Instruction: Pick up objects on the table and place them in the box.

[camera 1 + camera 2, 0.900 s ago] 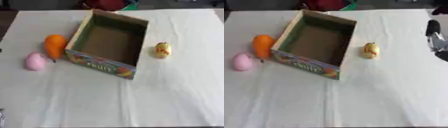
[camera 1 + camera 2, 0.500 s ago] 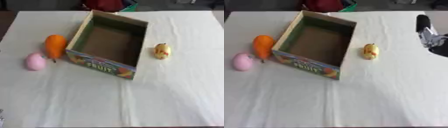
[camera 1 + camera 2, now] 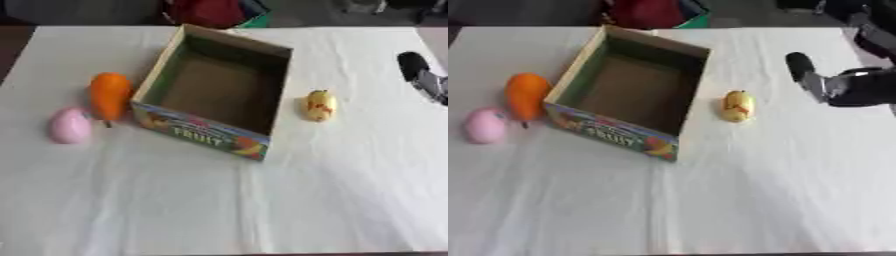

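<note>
Reaching in from the right, the right hand (image 3: pixel 833 85) hangs over the table (image 3: pixel 737 200) holding nothing; whether its fingers are curled I cannot tell. Just to its left lies the yellow fruit (image 3: pixel 738 105), small, with a red patch, probably the easiest to grab. Past it sits the open box (image 3: pixel 623 100), empty inside. Farthest left lie the orange (image 3: pixel 526 95) and pink fruit (image 3: pixel 486 125).

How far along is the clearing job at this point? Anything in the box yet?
Nothing looks done: the box shows a bare floor. In hand: nothing; the right hand hangs over the cloth to the right of the yellow fruit, apart from it. Left: that fruit, the orange fruit and the pink object, all on the table outside the box.
</note>
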